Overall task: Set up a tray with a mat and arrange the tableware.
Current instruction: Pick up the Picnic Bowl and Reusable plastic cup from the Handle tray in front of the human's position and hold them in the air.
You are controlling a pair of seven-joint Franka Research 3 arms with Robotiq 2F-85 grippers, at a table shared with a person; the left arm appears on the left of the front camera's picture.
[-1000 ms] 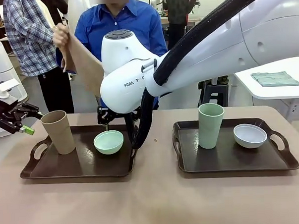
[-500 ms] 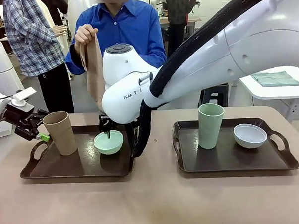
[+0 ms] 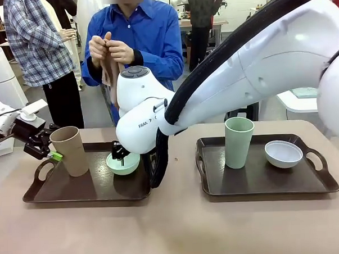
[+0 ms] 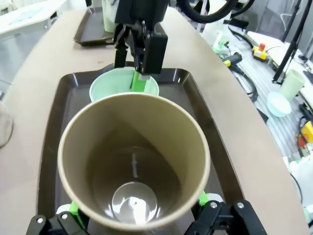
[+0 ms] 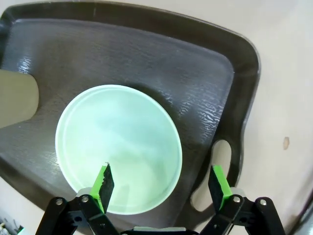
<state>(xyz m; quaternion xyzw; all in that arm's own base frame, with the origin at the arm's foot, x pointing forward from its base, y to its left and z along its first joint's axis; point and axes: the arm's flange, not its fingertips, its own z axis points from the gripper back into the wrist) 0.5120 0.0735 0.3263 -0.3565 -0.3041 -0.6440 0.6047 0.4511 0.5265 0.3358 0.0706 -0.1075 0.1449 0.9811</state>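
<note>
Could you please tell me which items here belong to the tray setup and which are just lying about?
Job: tan cup, mint-green bowl, pale green cup, white bowl, left tray, right tray, person's mat.
Lying about: folded cloth, white appliance.

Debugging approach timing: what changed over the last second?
Left gripper moved in from the left to bracket the tan cup; clamped or not, can't tell. Right gripper dropped to the mint-green bowl, open, jaws straddling its rim. The person's hands gathered up the hanging brown cloth. Both trays, pale green cup and white bowl stayed put.
</note>
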